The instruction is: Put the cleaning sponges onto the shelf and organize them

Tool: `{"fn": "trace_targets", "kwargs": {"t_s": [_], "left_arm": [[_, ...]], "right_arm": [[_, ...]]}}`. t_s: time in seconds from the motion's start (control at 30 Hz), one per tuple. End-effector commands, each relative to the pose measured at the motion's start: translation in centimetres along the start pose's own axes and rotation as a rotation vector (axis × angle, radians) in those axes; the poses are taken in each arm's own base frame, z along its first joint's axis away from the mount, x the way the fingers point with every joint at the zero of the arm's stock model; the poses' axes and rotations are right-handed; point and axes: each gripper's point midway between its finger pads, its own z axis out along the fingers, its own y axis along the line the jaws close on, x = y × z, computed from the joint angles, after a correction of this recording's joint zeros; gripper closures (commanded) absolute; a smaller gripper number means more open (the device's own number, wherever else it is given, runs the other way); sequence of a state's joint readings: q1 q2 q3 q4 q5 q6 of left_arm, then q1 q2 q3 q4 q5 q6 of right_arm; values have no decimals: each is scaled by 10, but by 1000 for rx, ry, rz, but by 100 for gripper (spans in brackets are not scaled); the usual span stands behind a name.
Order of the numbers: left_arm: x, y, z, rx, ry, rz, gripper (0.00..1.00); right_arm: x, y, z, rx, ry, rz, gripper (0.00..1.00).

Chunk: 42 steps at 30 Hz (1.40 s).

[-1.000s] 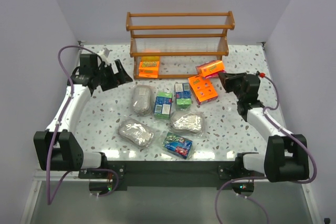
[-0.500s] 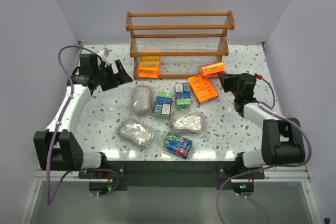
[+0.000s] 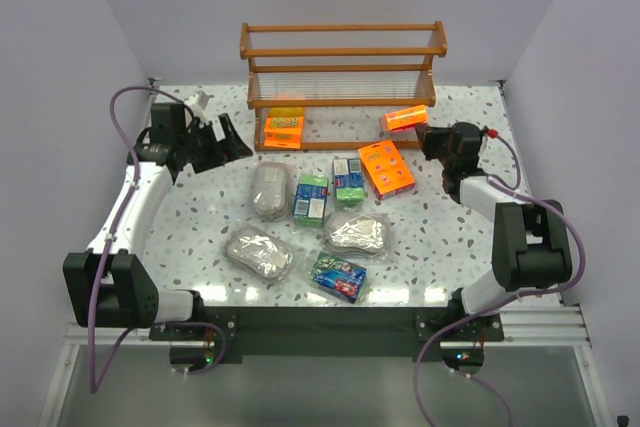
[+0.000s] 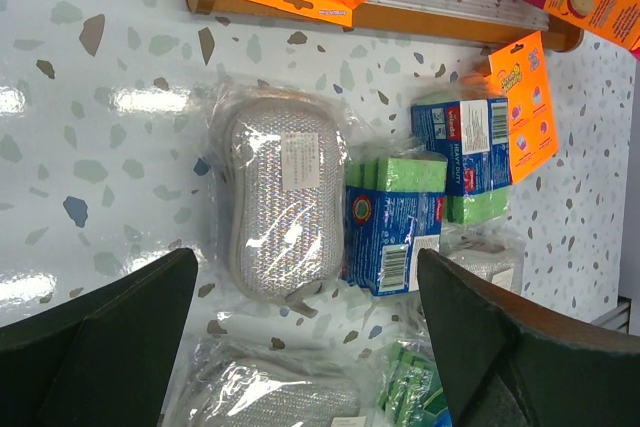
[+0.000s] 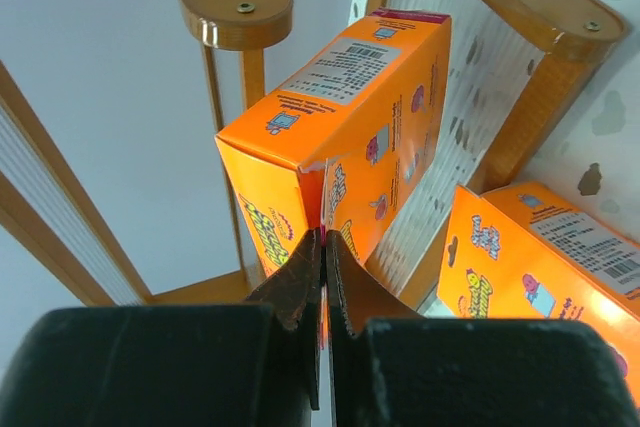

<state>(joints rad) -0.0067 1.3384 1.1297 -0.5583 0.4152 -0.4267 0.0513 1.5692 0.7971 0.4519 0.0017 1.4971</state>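
The wooden shelf point(image 3: 340, 67) stands at the back. One orange pack point(image 3: 284, 129) lies on its bottom tier. My right gripper point(image 3: 428, 135) is shut on the thin hang tab of a second orange pack point(image 3: 405, 119) point(image 5: 340, 137), held off the table at the shelf's right end by the bottom tier. A third orange pack point(image 3: 386, 167) lies flat on the table below it. Three silvery packs point(image 3: 270, 190) and three green/blue boxes point(image 3: 311, 199) lie mid-table. My left gripper point(image 3: 225, 137) is open and empty, above the table left of the silvery pack point(image 4: 285, 197).
The shelf's right end post point(image 5: 545, 97) and a rounded rail end point(image 5: 235, 7) are close around the held pack. The flat orange pack point(image 5: 540, 257) lies just left of my right gripper point(image 5: 324, 237). Walls enclose the table on three sides.
My right gripper has carried the orange pack back and down toward the shelf's right end, and the right arm has swung farther back. The left arm has not moved.
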Motion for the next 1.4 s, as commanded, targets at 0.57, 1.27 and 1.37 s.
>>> {"fn": "trace_targets", "kwargs": {"t_s": [0.57, 1.27, 1.37], "left_arm": [[6, 1, -1, 17, -10, 24, 3], [12, 2, -4, 6, -11, 11, 3], [11, 2, -6, 4, -17, 13, 3]], "right_arm": [[-1, -94, -5, 426, 3, -62, 100], [33, -75, 21, 562, -100, -46, 100], [35, -74, 21, 556, -139, -18, 100]]}}
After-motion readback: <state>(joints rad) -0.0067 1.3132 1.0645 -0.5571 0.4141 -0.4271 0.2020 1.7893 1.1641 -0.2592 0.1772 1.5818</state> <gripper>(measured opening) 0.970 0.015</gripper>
